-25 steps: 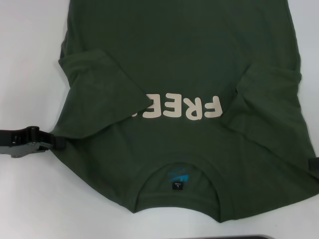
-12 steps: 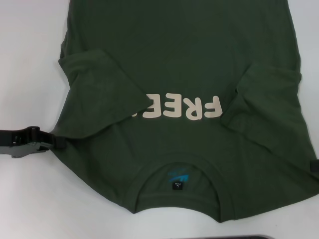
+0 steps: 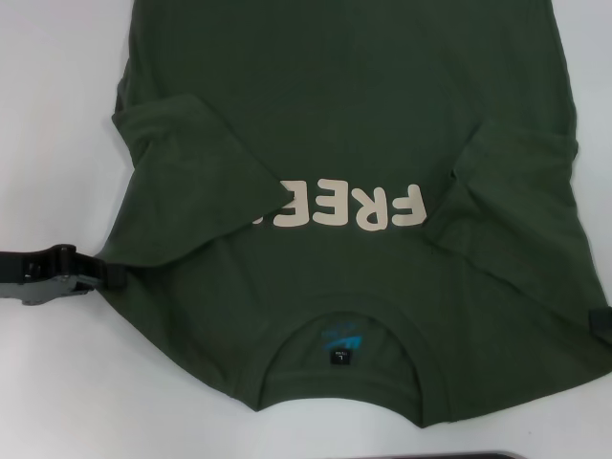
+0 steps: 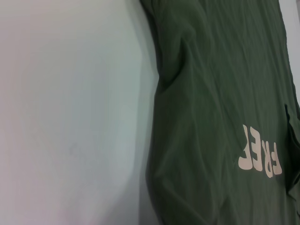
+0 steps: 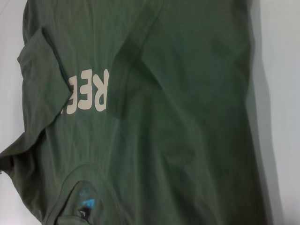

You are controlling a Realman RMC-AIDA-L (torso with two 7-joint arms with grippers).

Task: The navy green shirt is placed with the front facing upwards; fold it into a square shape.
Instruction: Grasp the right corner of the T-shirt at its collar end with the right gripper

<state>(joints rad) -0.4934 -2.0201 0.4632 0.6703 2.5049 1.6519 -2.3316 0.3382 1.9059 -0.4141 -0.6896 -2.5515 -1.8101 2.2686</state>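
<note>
Navy green shirt (image 3: 354, 143) spread front-up across white table (image 3: 48, 115), collar nearest the robot, both sleeves folded inward. Left gripper (image 3: 103, 273) at the shirt's left shoulder edge, fingers closed on the cloth. Right gripper (image 3: 601, 325) barely visible at the right edge, finger state impossible to tell.

Risk: uneven lift, dragging cloth and undoing the sleeve folds.

Legible: cream lettering (image 3: 349, 207) "FREE", remainder covered; neck label (image 3: 342, 344) print unreadable.

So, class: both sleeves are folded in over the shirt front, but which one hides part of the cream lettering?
The robot's-left sleeve of the navy green shirt: its tip covers the lettering after "FREE". The right sleeve lies clear.
</note>
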